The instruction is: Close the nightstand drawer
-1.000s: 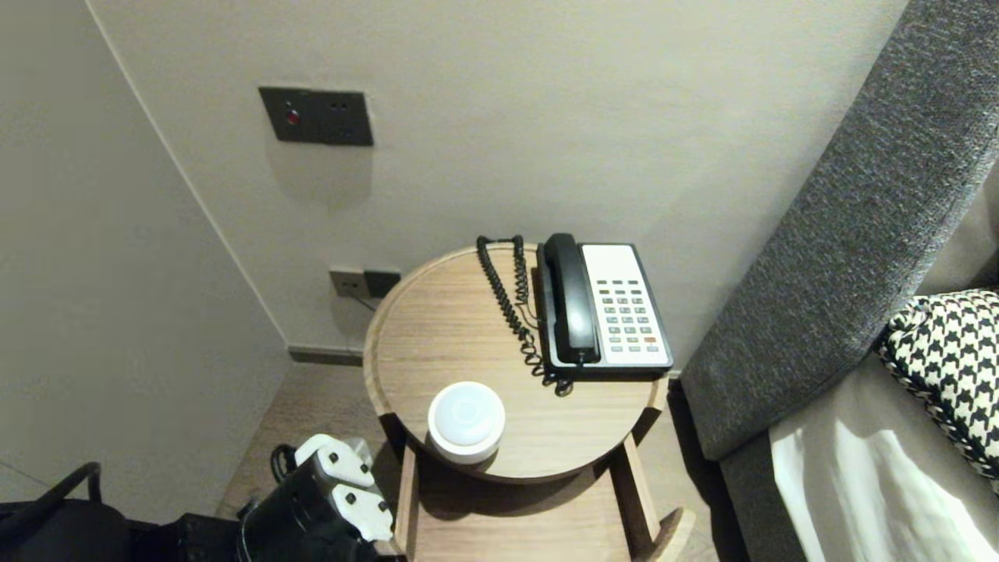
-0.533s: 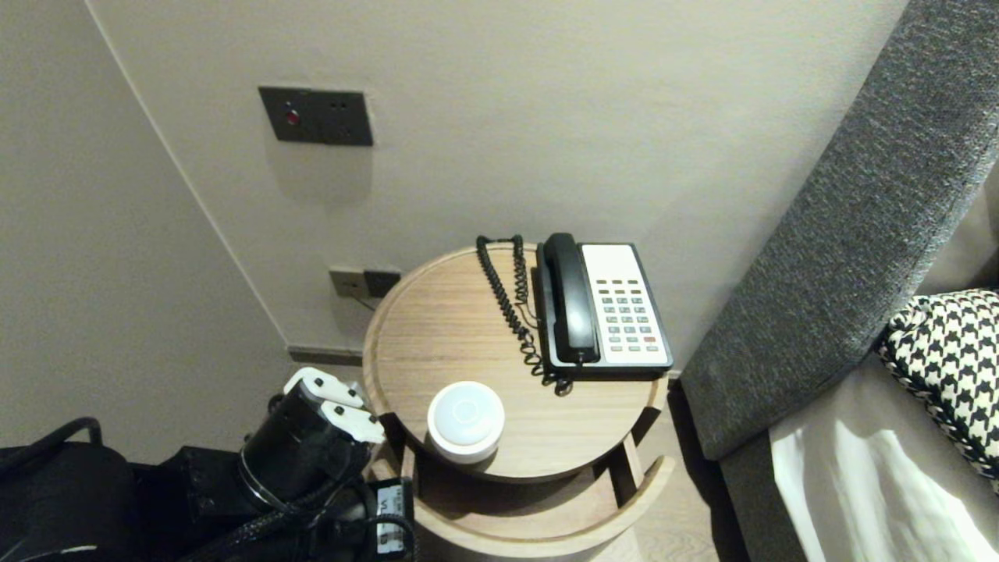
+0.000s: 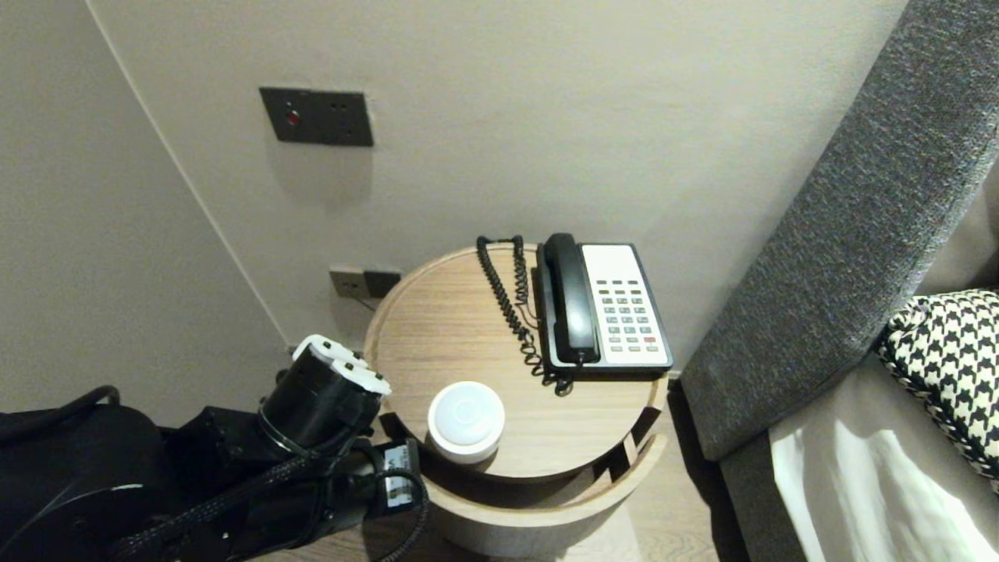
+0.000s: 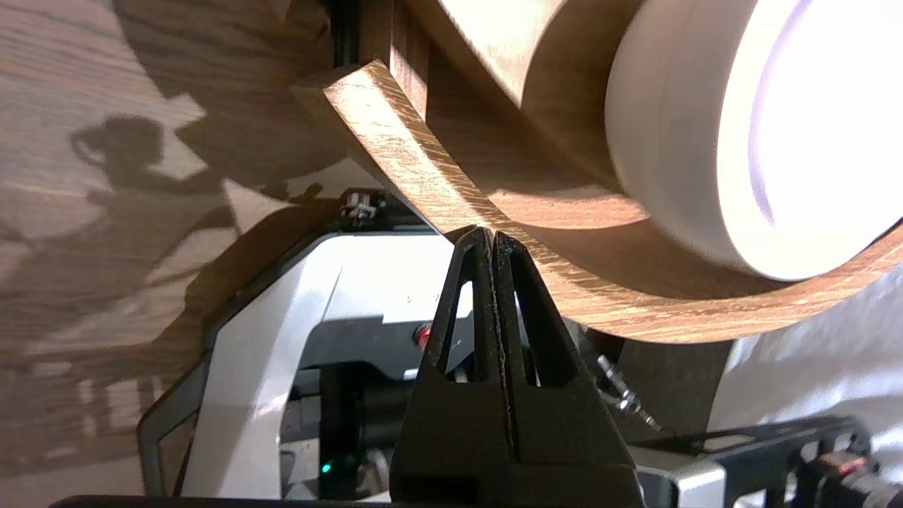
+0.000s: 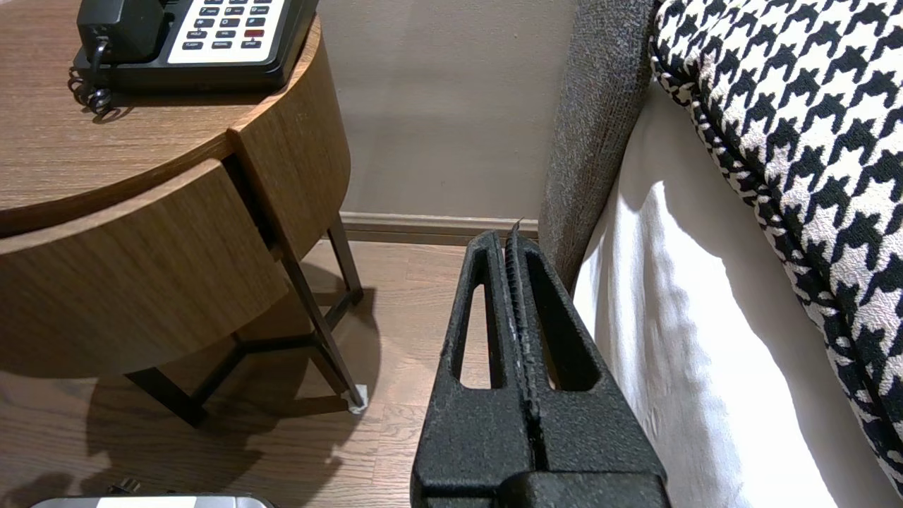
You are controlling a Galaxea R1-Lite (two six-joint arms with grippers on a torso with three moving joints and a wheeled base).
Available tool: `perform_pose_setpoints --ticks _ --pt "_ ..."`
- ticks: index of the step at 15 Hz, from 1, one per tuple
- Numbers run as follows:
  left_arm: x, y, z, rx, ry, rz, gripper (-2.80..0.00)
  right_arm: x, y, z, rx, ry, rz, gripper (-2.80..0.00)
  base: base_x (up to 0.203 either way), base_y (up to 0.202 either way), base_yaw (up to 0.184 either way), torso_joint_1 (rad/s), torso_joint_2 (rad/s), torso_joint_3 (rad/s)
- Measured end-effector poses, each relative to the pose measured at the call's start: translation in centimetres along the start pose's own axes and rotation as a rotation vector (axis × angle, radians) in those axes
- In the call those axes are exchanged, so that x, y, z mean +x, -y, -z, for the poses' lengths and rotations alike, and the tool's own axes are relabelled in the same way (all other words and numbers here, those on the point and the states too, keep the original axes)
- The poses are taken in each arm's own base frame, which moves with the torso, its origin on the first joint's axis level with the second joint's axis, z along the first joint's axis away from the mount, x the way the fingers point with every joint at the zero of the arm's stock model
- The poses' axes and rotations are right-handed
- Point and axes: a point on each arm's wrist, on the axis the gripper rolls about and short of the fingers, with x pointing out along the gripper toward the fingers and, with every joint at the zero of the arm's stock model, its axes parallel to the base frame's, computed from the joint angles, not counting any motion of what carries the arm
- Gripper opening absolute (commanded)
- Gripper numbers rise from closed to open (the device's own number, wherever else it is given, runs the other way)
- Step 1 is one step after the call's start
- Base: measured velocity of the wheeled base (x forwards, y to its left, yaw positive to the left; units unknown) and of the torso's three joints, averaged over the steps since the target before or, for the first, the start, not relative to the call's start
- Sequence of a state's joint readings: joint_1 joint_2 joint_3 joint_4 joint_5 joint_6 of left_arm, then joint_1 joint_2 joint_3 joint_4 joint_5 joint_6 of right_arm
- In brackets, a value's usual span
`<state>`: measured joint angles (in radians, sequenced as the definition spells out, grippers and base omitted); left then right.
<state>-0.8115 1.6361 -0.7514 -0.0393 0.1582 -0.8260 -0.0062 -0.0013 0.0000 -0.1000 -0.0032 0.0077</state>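
A round wooden side table point(image 3: 437, 328) carries a black and white desk phone point(image 3: 605, 308) and a white round puck-shaped lamp point(image 3: 466, 421) near its front rim. Below the top, a curved drawer front point(image 3: 546, 503) stands out a little. My left arm point(image 3: 328, 390) reaches in low at the table's front left. In the left wrist view my left gripper point(image 4: 492, 236) is shut and empty, its tips right at the edge of the drawer front point(image 4: 635, 296), under the lamp point(image 4: 677, 141). My right gripper point(image 5: 508, 236) is shut and empty, parked low beside the bed.
A grey upholstered headboard point(image 3: 843, 234) and a bed with a houndstooth cushion point(image 3: 948, 367) stand right of the table. Walls close in behind and at the left, with a switch plate point(image 3: 316, 117) and a socket point(image 3: 363, 282). My own base point(image 4: 282, 339) is below the left gripper.
The drawer has slid in under the tabletop, but is still a little open. My left arm has risen and moved toward the table's front left edge. The right arm has kept still.
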Motion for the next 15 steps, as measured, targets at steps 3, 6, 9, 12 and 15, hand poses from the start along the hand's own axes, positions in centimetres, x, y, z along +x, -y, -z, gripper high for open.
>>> perform_pose_setpoints --ticks 3,6,9,12,15 --pt "0.2 -0.1 -0.4 -0.011 0.011 -0.001 -2.80 0.0 0.0 0.0 0.000 0.000 0.000 -2.80 0.000 0.000 0.000 0.000 0.00 0.000" --pt "0.3 -0.2 -1.0 -0.028 0.023 -0.006 -2.80 0.0 0.0 0.0 0.000 0.000 0.000 -2.80 0.000 0.000 0.000 0.000 0.00 0.000" --pt "-0.1 -0.2 -1.5 -0.039 0.039 -0.001 -2.80 0.0 0.0 0.0 0.000 0.000 0.000 -2.80 0.000 0.000 0.000 0.000 0.00 0.000" --pt "-1.2 0.0 -1.9 -0.033 0.054 0.014 -2.80 0.0 0.0 0.0 0.000 0.000 0.000 -2.80 0.000 0.000 0.000 0.000 0.00 0.000" --pt "-2.2 -0.5 -1.3 -0.009 0.020 0.024 -2.80 0.0 0.0 0.0 0.000 0.000 0.000 -2.80 0.000 0.000 0.000 0.000 0.00 0.000"
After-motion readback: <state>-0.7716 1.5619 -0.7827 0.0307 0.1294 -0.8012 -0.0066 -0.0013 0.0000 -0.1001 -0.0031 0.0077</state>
